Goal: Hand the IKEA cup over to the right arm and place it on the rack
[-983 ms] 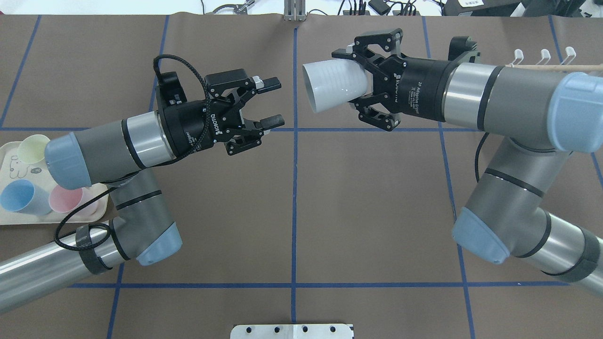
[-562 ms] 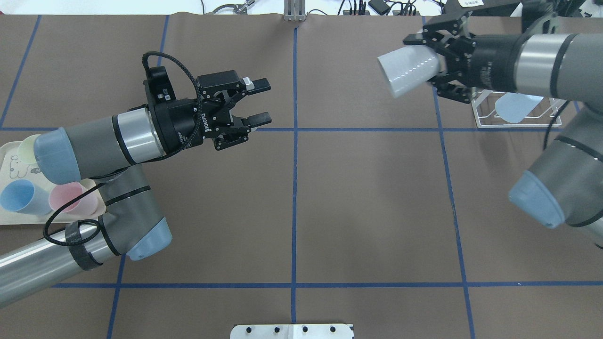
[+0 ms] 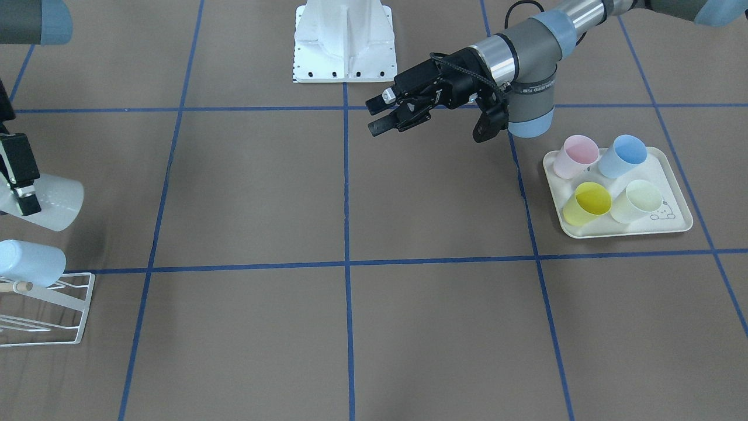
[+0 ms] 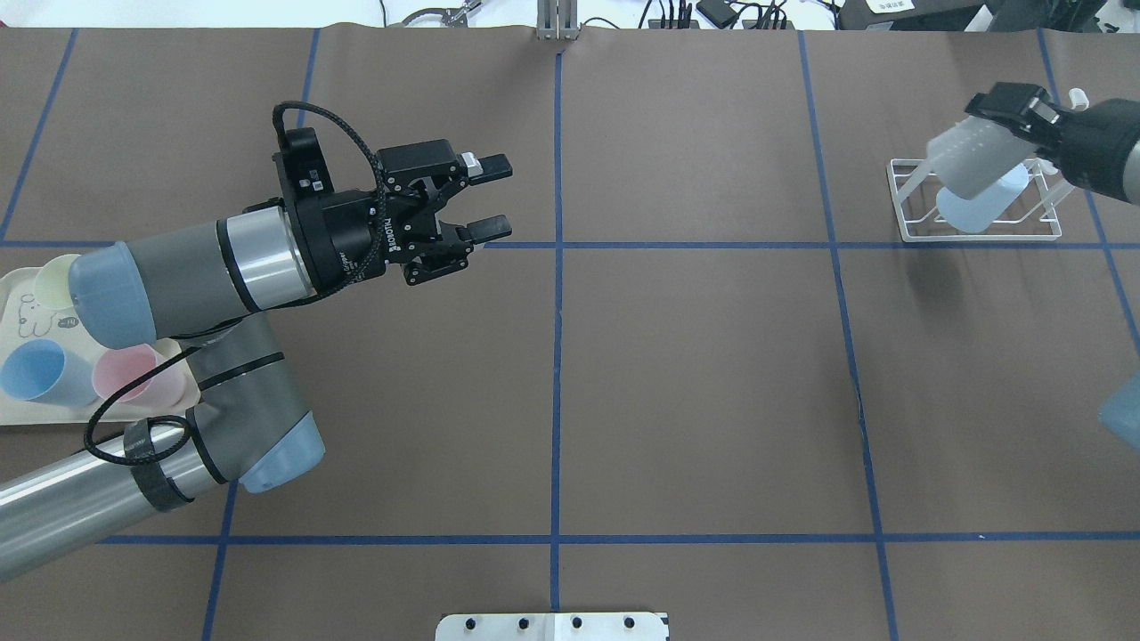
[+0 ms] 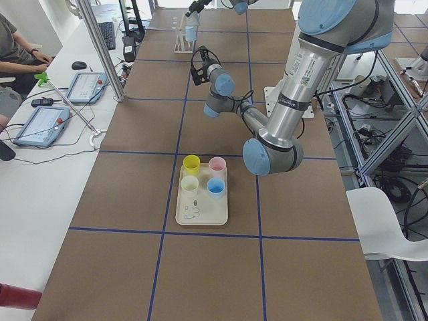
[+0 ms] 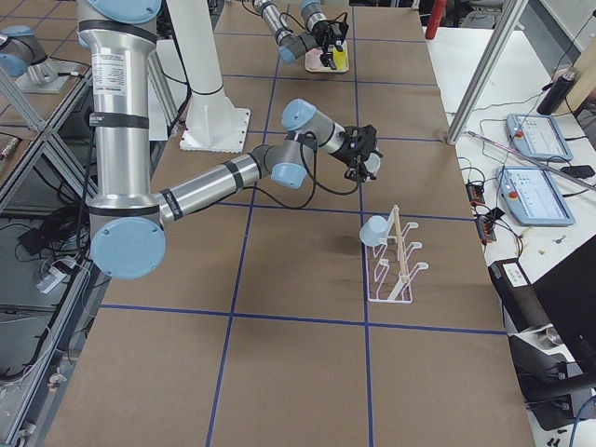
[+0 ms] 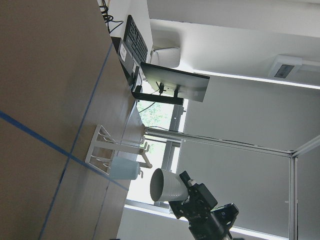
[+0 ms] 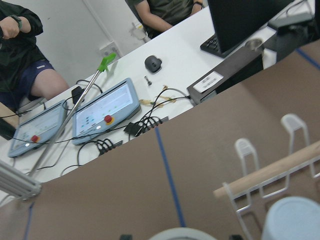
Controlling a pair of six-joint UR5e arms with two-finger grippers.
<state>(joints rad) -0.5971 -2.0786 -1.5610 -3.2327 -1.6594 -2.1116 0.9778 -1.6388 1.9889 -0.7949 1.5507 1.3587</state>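
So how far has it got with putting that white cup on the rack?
The handover looks done: the left gripper is open and empty, and the right gripper holds the white cup near the rack. Still to do: hang it beside the pale blue cup and release.

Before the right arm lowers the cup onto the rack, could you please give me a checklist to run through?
1. Grip: right gripper shut on the white cup, ok.
2. Room: rack has bare pegs beside the blue cup, ok.
3. Clearance: white cup apart from the blue cup, ok.
4. Aim: white cup lined up with a bare peg, cannot tell.
5. Other arm: left gripper open, empty, far from the rack, ok.
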